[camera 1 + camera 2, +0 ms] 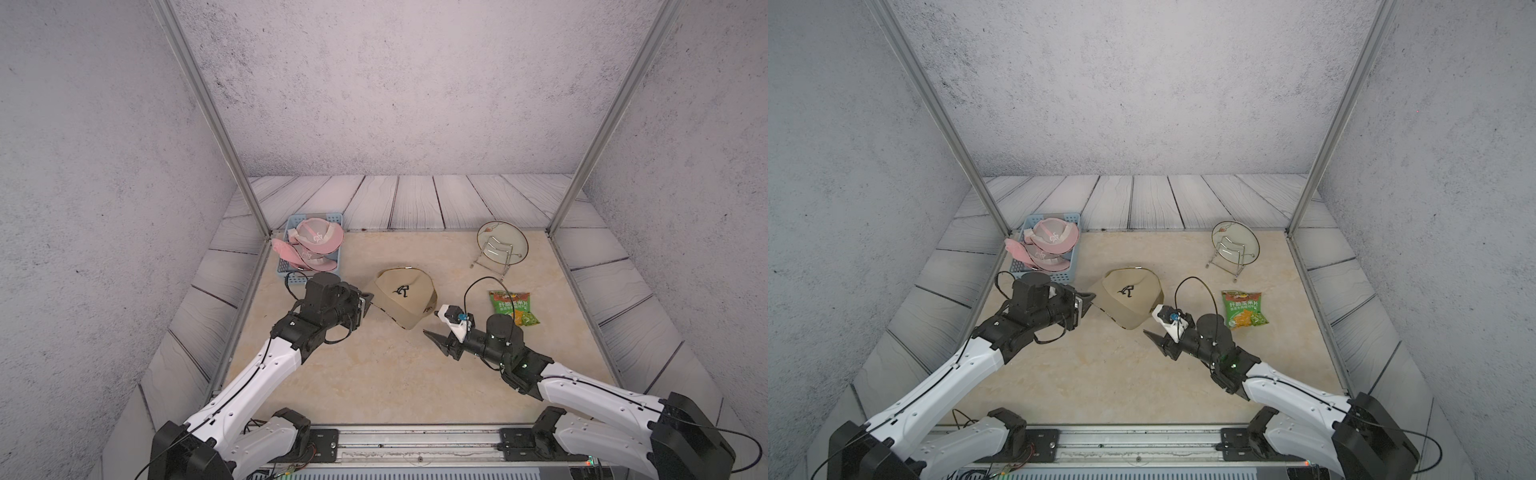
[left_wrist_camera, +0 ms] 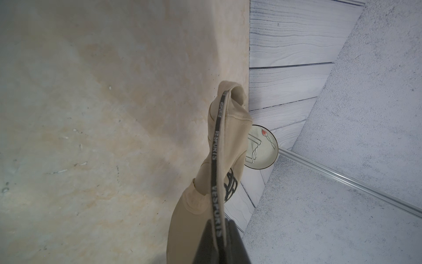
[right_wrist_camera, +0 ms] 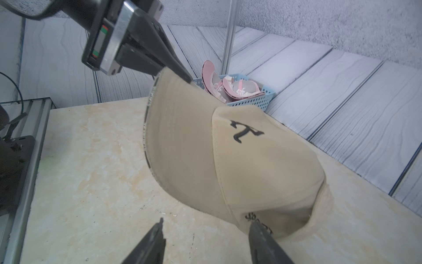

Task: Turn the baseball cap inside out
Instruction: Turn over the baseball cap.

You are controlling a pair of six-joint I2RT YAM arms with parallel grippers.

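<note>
- Left gripper (image 1: 368,297) is pinched tight on the brim of the cap (image 1: 405,301) at 9 o'clock; that thin hold may slip.
- Right gripper (image 1: 430,322) gapes empty at 4 o'clock; it may shove the crown.

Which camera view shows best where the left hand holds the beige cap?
The right wrist view: the left hand pinches the brim edge of the beige cap, whole grip visible. The left wrist view shows only the brim edge between the fingers; both top views show the hand small.
</note>
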